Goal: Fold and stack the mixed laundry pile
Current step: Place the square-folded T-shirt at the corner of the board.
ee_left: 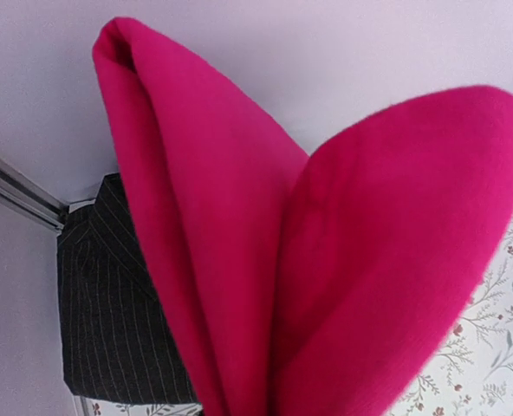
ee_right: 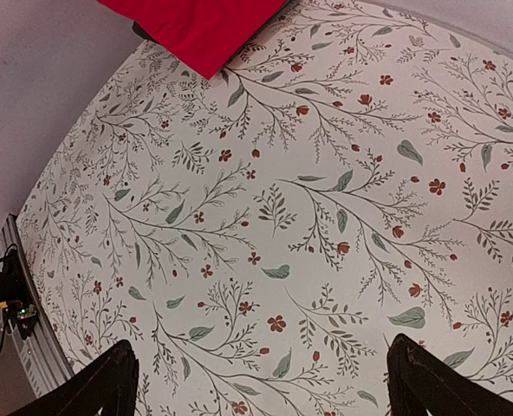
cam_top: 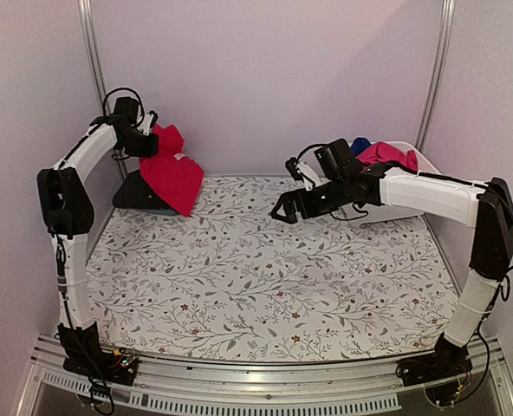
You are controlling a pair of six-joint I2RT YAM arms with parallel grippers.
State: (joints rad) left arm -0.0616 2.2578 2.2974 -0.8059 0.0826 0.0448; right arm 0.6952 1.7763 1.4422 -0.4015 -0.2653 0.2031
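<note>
Top external view: left tool (cam_top: 146,139) clamped on red tee (cam_top: 172,173) hanging below it; right tool (cam_top: 282,211) spread apart.

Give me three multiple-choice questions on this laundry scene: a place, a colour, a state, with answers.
1. Where does the dark polo lie? A. table centre B. far-left corner C. near edge
2. Which cloth colours show in the tub? A. green, yellow B. white only C. pink, blue
3. How do the right jaws stand? A. open, empty B. shut on the polo C. shut on nothing
B: the top view shows it in that corner, under the hanging red tee.
C: a pink garment and a blue one top the rim.
A: the wrist view shows both fingers wide apart, nothing between.
</note>
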